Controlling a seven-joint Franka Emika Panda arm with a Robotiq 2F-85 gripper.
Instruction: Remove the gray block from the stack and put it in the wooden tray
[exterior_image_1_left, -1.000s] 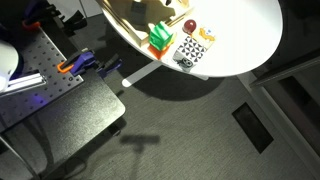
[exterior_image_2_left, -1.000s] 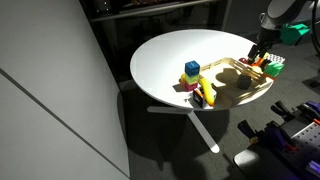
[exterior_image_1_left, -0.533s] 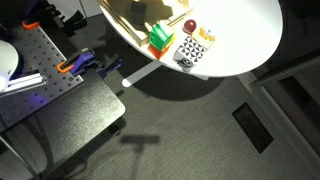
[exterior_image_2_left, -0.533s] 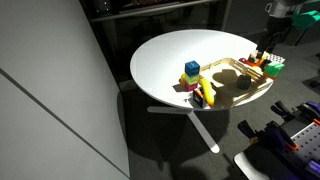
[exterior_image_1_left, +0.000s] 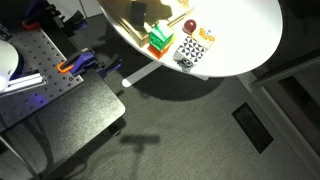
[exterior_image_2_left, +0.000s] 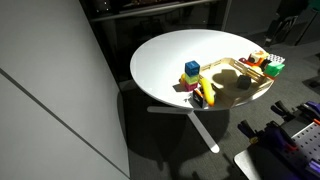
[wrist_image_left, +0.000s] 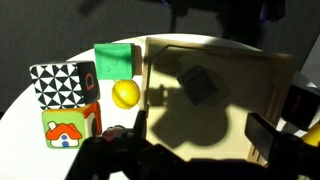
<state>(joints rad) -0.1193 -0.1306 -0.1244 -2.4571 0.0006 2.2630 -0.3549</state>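
The gray block (wrist_image_left: 200, 85) lies tilted on the floor of the wooden tray (wrist_image_left: 255, 75), in shadow, touching nothing else. My gripper (wrist_image_left: 200, 135) hangs above the tray with both fingers spread, open and empty, well above the block. The stack is a green cube (wrist_image_left: 113, 58) over a thin orange piece, just outside the tray's rim. It shows in both exterior views (exterior_image_1_left: 160, 38) (exterior_image_2_left: 275, 66), as does the tray (exterior_image_1_left: 122, 14) (exterior_image_2_left: 228, 68). In an exterior view a small dark shape in the tray (exterior_image_1_left: 138, 13) looks like the gray block.
Outside the tray in the wrist view are a yellow ball (wrist_image_left: 125, 93), a black-and-white patterned block (wrist_image_left: 62, 84) and a block with a house picture (wrist_image_left: 68, 128). A blue-and-yellow block (exterior_image_2_left: 190, 70) stands on the white round table (exterior_image_2_left: 170, 55). A red ball (exterior_image_1_left: 189, 25) lies near the stack.
The arm has risen from over the tray and left the exterior view at the upper right. The blocks and the tray have not moved.
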